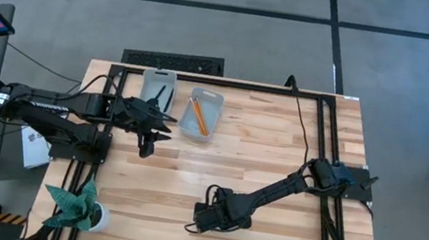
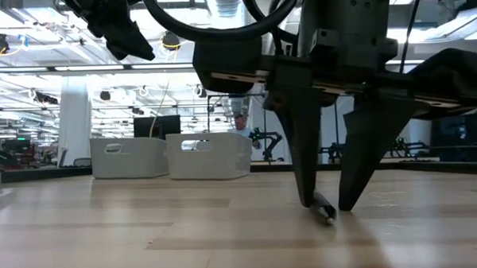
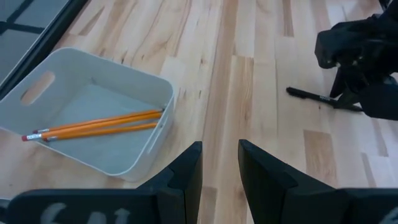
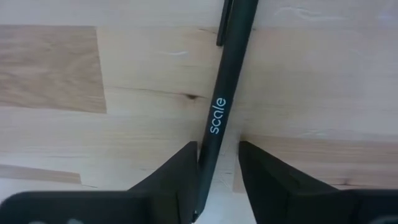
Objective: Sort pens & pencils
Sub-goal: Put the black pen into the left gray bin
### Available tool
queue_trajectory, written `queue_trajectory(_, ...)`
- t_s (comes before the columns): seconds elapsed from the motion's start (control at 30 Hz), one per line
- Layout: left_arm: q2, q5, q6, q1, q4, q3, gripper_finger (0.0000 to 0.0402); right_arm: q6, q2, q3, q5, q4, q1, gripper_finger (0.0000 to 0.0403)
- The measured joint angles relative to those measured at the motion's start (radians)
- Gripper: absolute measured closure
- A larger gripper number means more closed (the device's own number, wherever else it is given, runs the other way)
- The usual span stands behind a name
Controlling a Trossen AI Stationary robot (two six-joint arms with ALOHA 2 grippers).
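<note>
Down at the table's near side the right gripper [image 2: 328, 204] straddles a black pen [image 4: 222, 99] printed "scale", fingers spread beside it, its far end cut off, while the left gripper [image 3: 219, 163] hangs part-open near the pencils [image 3: 99, 126] in their white bin [image 3: 37, 93]

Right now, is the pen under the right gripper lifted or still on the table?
On the table. The pen lies flat on the wood between the right gripper's fingers, and the low view shows it resting on the tabletop.
</note>
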Motion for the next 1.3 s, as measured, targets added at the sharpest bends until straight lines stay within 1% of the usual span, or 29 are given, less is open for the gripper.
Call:
queue_trajectory(0.23,0.0,-0.001,0.018,0.0,0.0,0.0,0.0308,-0.027,0.0,-0.002,-0.002,-0.01,-0.001,0.0305)
queue_trajectory(0.43,0.0,-0.001,0.018,0.0,0.0,0.0,0.0308,-0.027,0.0,-0.002,-0.004,-0.011,-0.001,0.0331)
queue_trajectory(0.9,0.0,-0.001,0.017,0.0,0.0,0.0,0.0308,-0.029,-0.014,-0.005,0.012,-0.008,-0.002,0.0335)
queue_trajectory(1.03,0.0,-0.007,0.015,0.0,0.0,0.0,0.0308,-0.051,-0.031,-0.009,0.053,-0.021,-0.005,0.0335)
queue_trajectory(1.13,0.0,-0.029,-0.021,0.0,0.0,0.0,0.0308,-0.058,-0.054,-0.009,0.081,-0.02,-0.016,0.0336)
queue_trajectory(1.3,0.0,-0.043,-0.03,0.001,-0.001,0.0,0.0308,-0.113,-0.092,-0.008,0.124,-0.016,-0.03,0.0336)
